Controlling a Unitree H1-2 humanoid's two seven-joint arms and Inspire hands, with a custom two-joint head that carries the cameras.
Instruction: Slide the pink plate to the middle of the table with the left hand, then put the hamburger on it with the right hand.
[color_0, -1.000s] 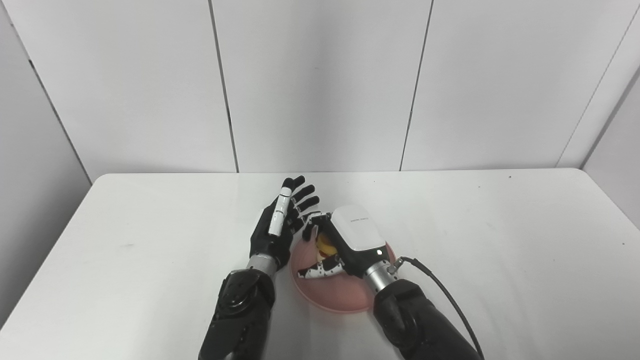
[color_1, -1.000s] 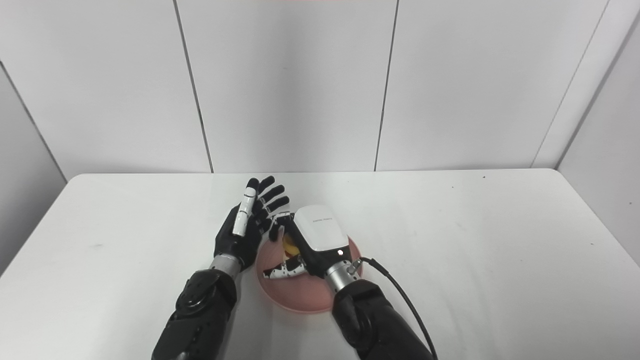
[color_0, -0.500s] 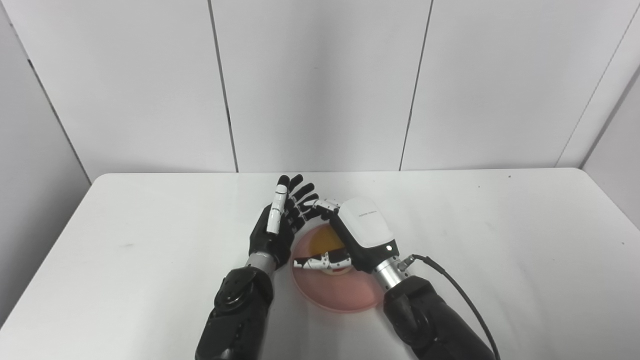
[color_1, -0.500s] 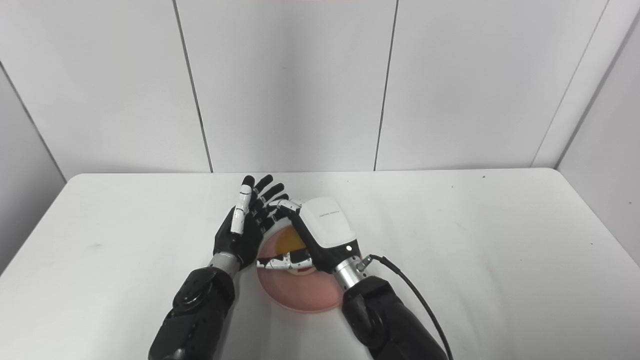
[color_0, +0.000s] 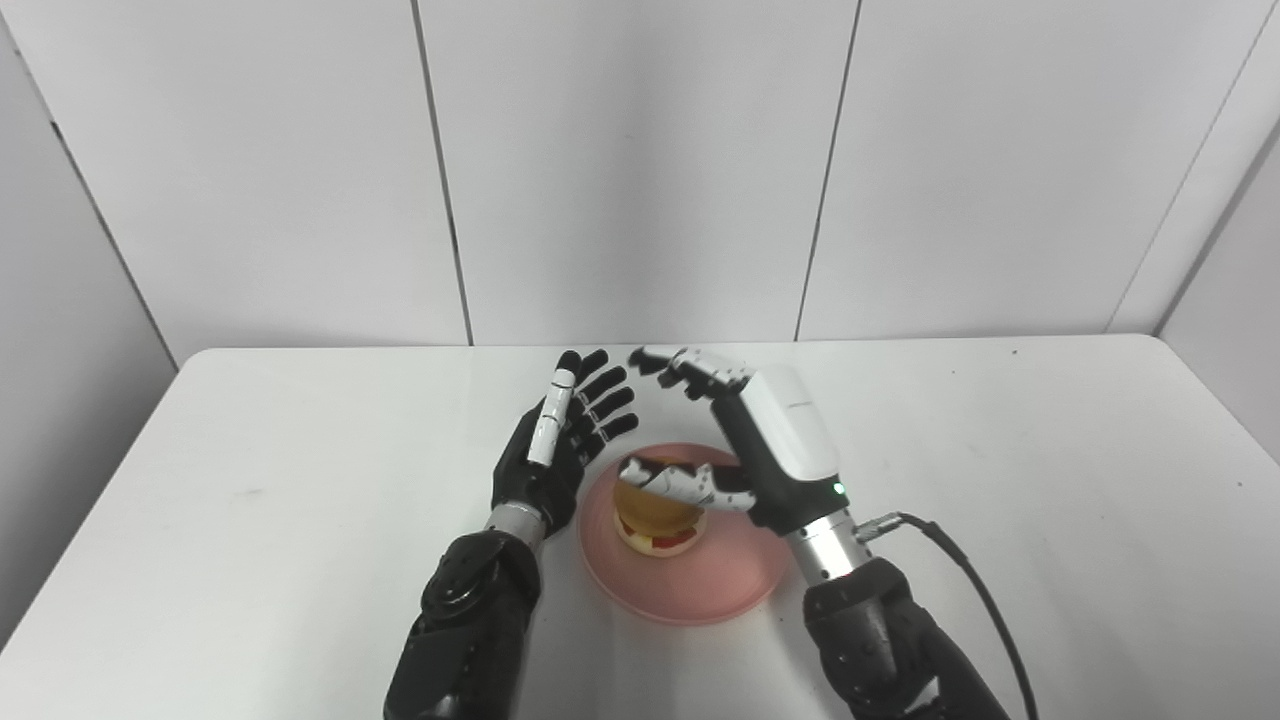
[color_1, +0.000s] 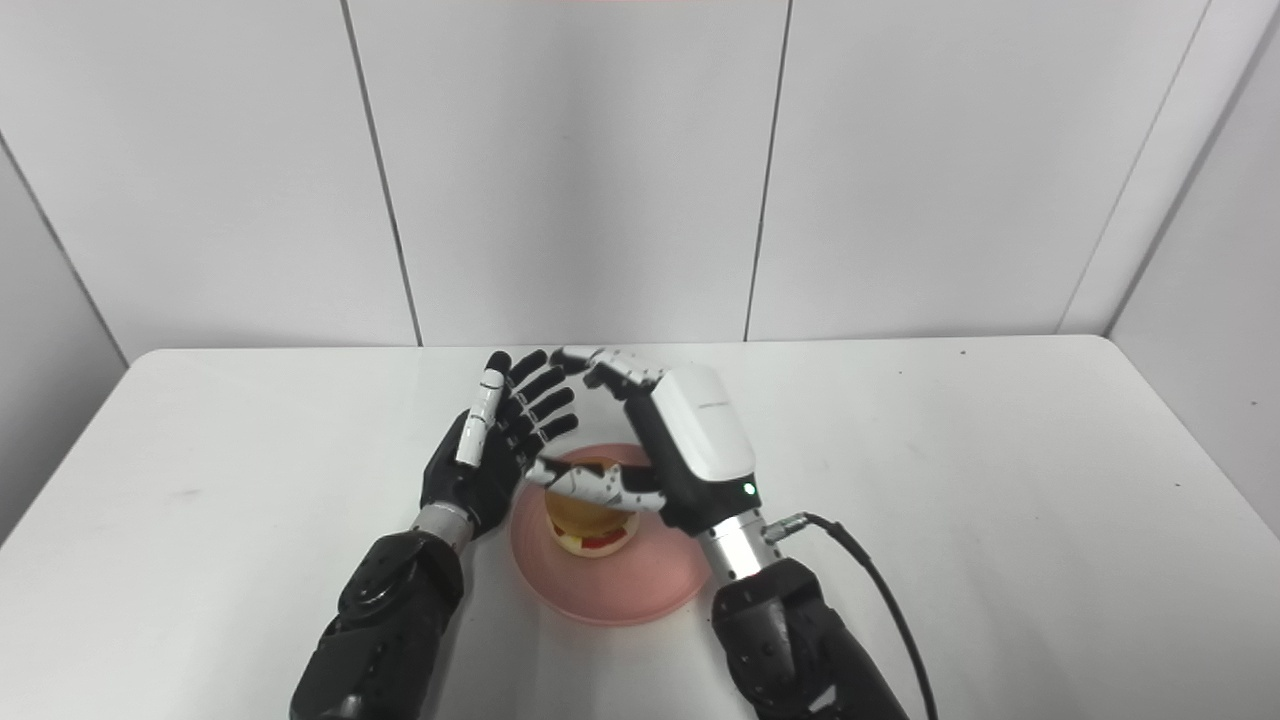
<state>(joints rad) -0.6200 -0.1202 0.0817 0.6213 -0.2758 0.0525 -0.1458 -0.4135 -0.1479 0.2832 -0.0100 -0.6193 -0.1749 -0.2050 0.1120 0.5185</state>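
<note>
The pink plate lies near the middle of the white table, toward the front. The hamburger sits on the plate's left part, bun up, with red filling showing at its lower edge. My right hand is open above the plate, fingers spread, thumb reaching over the burger's top; it holds nothing. My left hand is open with fingers stretched upward, standing just left of the plate's rim. The same scene shows in the right eye view, with the plate and hamburger.
The white table stretches wide to both sides and ends at white wall panels behind. A black cable runs from my right wrist over the table's right front.
My right hand has opened and lifted up and to the right off the hamburger, which now rests on the plate. My left hand has stayed in place.
</note>
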